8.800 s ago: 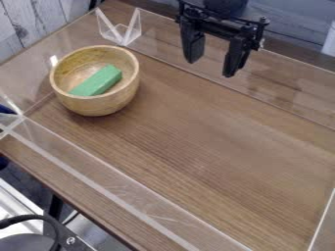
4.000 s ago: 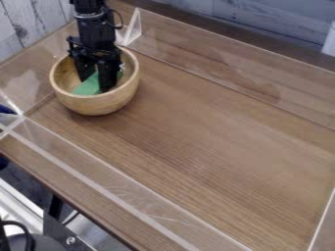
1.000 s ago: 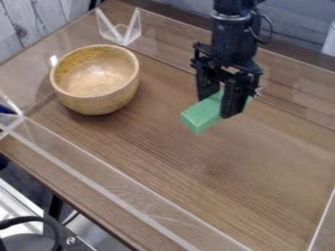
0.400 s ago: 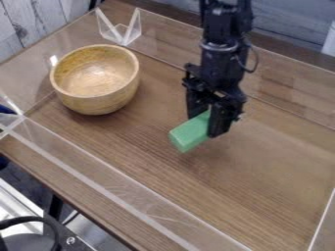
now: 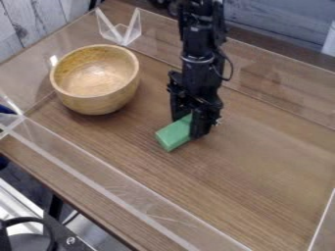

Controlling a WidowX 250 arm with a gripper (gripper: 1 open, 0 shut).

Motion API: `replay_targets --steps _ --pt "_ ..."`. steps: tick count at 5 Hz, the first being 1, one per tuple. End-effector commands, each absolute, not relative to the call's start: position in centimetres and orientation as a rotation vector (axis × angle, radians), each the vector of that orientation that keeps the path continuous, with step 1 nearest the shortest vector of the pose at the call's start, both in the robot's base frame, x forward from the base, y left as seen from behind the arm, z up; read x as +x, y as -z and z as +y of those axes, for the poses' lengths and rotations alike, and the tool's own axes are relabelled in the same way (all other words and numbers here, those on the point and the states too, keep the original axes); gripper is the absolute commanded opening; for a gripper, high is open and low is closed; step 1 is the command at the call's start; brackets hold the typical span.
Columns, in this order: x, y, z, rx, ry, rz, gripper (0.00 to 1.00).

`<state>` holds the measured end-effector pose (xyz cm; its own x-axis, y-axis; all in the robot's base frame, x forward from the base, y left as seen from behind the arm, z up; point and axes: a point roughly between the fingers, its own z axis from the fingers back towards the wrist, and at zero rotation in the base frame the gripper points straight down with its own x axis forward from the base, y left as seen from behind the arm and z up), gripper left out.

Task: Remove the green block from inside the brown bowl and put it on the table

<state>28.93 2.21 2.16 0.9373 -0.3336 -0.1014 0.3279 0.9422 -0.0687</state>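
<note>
Placing step: tool pointing down, clamped on the block, which sits low at the worktop, well clear of the empty bowl; next, release and lift away.

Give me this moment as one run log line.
gripper: shut on block | block: out of bowl, low at table, right of bowl | bowl: empty | next: release
</note>
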Motion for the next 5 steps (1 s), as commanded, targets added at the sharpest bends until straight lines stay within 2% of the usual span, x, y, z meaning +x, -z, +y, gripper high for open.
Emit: replay_targets --steps 1,3,5 --pt "30.48 -3.15 2.59 -0.019 0.372 0.032 0.00" --pt "29.89 -2.76 2.58 0.019 0.324 0.051 0.00" --pt "29.80 -2.64 3.02 -0.042 0.399 0.047 0.00"
